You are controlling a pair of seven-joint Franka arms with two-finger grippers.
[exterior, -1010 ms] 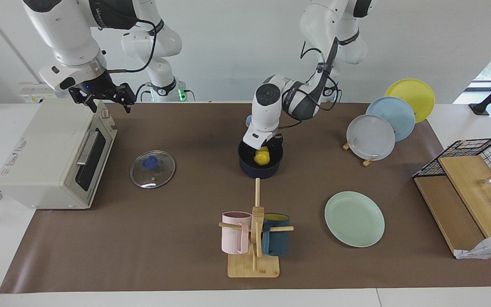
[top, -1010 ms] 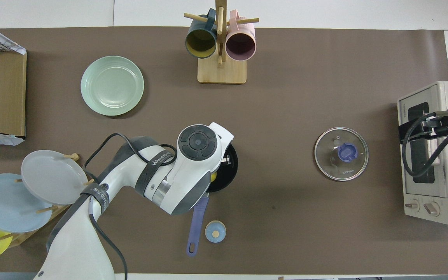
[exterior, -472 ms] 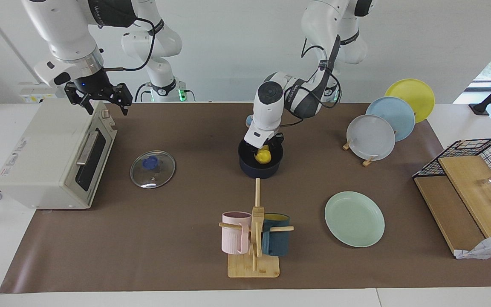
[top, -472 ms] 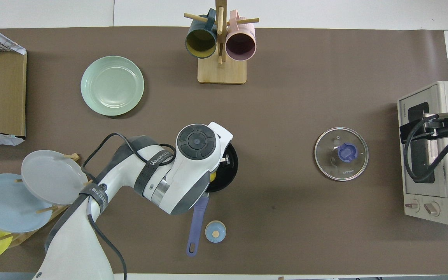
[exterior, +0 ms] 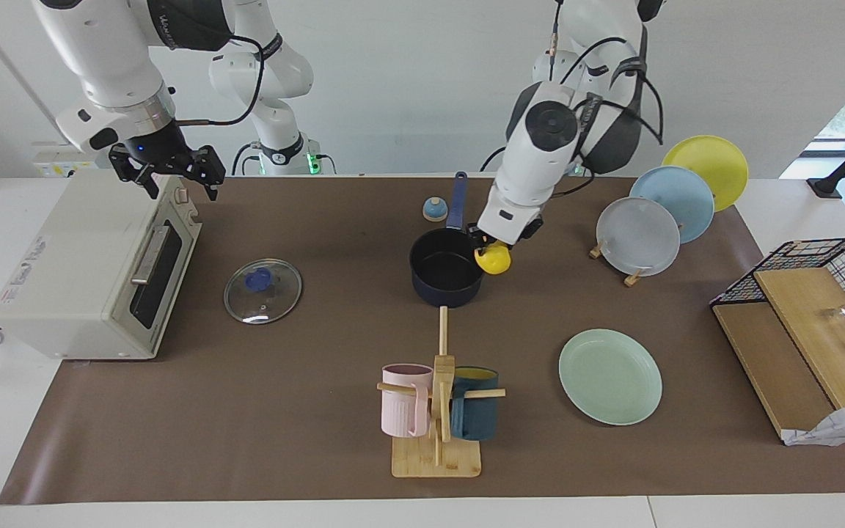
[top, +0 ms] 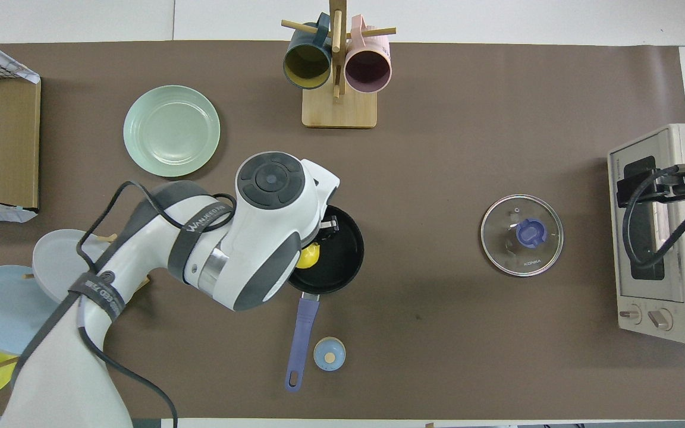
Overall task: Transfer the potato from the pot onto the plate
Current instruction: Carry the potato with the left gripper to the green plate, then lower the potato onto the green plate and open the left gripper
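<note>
Right gripper (exterior: 172,173): fingers spread, empty, waiting over the toaster oven (exterior: 92,268).
Glass lid (exterior: 262,290): flat on the mat.
Pot (exterior: 446,276): empty, black inside.
Left gripper (exterior: 491,248): pinching the potato (exterior: 494,259), raised apparently over the pot's rim.
Plate (exterior: 610,376): bare, farther from the robots.
</note>
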